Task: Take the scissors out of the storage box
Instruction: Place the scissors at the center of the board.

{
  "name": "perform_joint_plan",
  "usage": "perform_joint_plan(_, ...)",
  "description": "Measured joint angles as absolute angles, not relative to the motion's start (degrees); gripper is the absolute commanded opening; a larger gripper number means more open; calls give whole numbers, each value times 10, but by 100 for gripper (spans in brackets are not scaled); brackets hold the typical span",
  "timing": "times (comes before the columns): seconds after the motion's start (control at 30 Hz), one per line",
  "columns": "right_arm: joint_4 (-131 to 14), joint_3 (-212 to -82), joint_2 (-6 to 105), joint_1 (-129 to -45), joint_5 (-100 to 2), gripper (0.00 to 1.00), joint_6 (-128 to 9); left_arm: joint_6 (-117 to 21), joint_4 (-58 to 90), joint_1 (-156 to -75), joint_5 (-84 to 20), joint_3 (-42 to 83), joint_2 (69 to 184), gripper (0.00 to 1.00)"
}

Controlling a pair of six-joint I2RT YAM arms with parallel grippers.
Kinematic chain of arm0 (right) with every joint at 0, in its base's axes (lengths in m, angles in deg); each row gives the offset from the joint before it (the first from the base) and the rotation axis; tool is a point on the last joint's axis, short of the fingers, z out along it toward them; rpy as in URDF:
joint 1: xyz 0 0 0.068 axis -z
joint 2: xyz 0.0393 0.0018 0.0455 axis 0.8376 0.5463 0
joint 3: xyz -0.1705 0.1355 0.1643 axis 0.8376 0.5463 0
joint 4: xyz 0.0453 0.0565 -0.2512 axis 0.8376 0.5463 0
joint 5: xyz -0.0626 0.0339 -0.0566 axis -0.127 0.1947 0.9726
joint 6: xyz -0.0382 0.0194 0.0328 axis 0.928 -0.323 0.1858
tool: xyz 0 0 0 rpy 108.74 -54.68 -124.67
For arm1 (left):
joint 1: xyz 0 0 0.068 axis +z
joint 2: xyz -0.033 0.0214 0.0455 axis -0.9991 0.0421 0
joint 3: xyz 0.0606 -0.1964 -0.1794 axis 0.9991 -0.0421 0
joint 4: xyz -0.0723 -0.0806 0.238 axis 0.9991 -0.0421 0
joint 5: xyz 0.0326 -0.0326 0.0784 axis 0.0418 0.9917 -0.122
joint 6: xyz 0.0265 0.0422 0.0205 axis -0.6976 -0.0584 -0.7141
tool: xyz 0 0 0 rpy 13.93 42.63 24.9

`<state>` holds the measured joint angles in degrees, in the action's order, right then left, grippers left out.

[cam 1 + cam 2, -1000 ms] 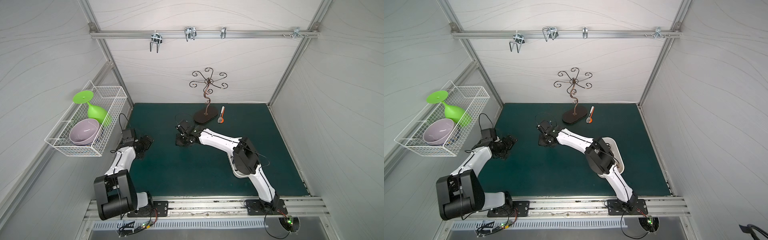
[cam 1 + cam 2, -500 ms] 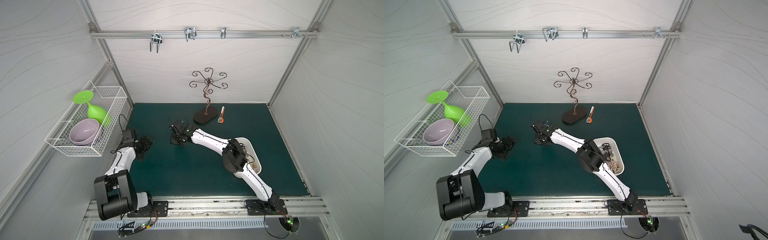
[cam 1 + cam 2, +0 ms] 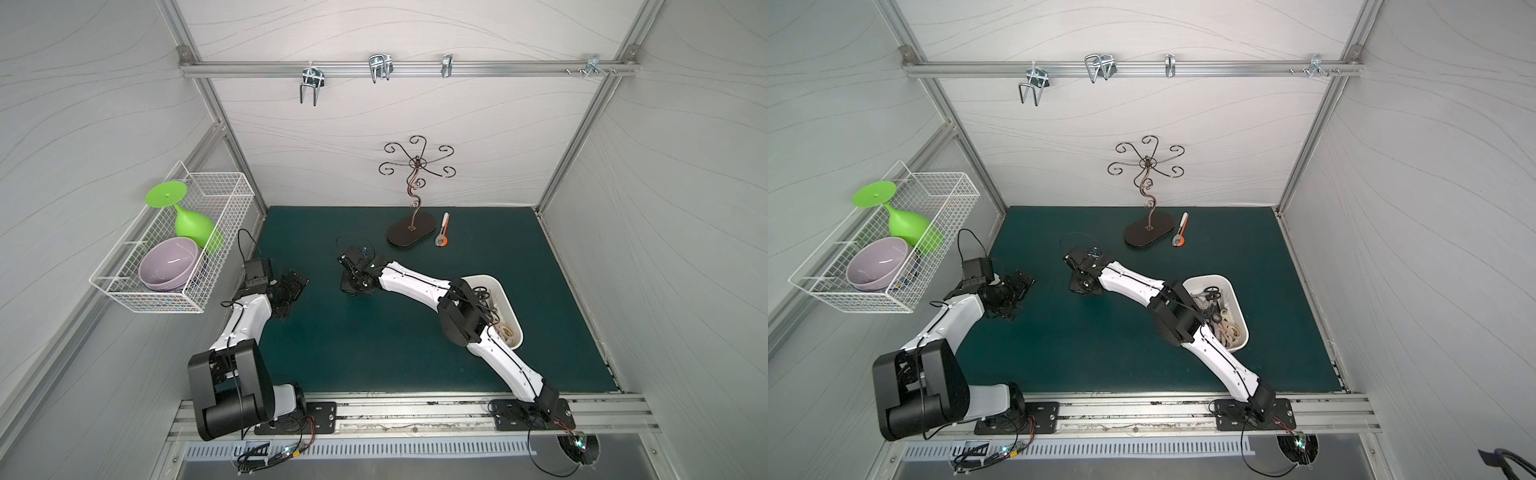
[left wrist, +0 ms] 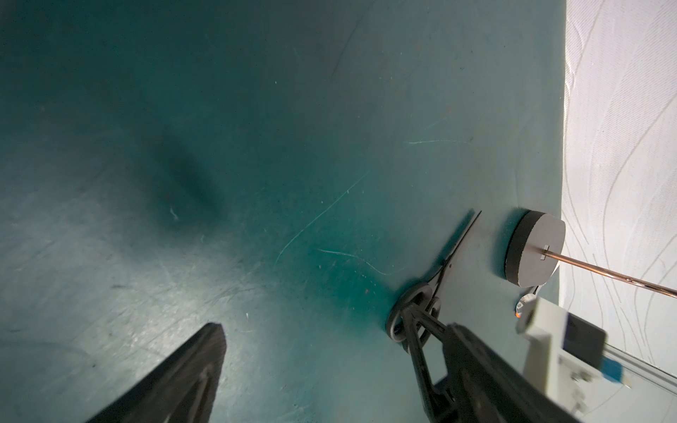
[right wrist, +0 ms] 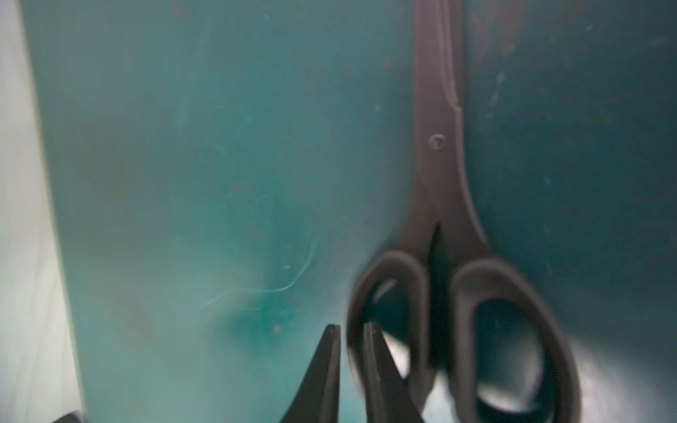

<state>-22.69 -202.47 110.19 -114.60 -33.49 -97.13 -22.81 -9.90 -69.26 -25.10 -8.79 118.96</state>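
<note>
A pair of black-handled scissors point(image 5: 443, 175) lies flat on the green mat, blades closed; it also shows in the left wrist view point(image 4: 448, 256). My right gripper point(image 5: 350, 327) points down at one handle ring. Its jaws stand a narrow gap apart, with the ring's rim at that gap and a sliver of mat showing. In both top views this gripper point(image 3: 353, 286) point(image 3: 1084, 286) is left of the mat's centre and hides the pair. The white storage box point(image 3: 505, 291) point(image 3: 1235, 291) sits at the right behind that arm's elbow, holding several more scissors point(image 3: 1212, 296). My left gripper point(image 4: 337, 351) point(image 3: 297, 286) hovers wide open and empty at the left.
A dark metal scroll stand on an oval base point(image 3: 409, 239) stands at the back, with a white-and-orange tool point(image 3: 443, 235) beside it. A white wire basket point(image 3: 220, 224) on the left wall holds a green goblet and a purple bowl. A rail with hooks point(image 3: 380, 70) runs overhead.
The right arm has swung left, away from the storage box, uncovering it. Its jaws have parted slightly around the scissors' handle. The left arm has stayed put.
</note>
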Motion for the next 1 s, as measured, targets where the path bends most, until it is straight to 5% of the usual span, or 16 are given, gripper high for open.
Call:
perform_joint_plan(0.5,-249,-2004,1082,-1144,-327,31,-963,-227,-99,-693,-244,-89,1190,97)
perform_joint_plan(1.0,-287,-1756,822,-1075,-395,32,-894,-260,-108,-741,-210,-60,1191,95)
